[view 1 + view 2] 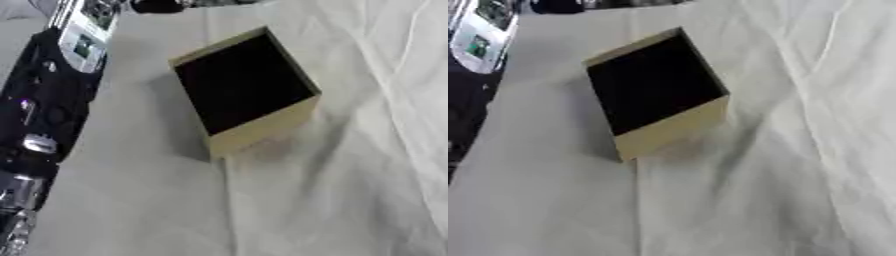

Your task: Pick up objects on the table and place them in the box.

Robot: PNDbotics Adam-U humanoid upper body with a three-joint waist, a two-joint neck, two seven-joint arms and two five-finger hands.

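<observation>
No loose object is showing anywhere on the cloth (pixel 737 200), so there is no pick target to place relative to any fingers. The box (pixel 262 127) is sitting upper centre of the frame, turned corner-on, mouth open upward; its inside is reading dark, contents not discernible. The left arm (pixel 48 100) is running down the left edge. Only part of the left hand is showing, so finger state cannot be told.

Table (pixel 350 200) draped in a creased off-white cloth (pixel 780 165). Directly on it, near the upper centre, one open tan box (pixel 262 127), dark inside, set askew to the table's edges.
</observation>
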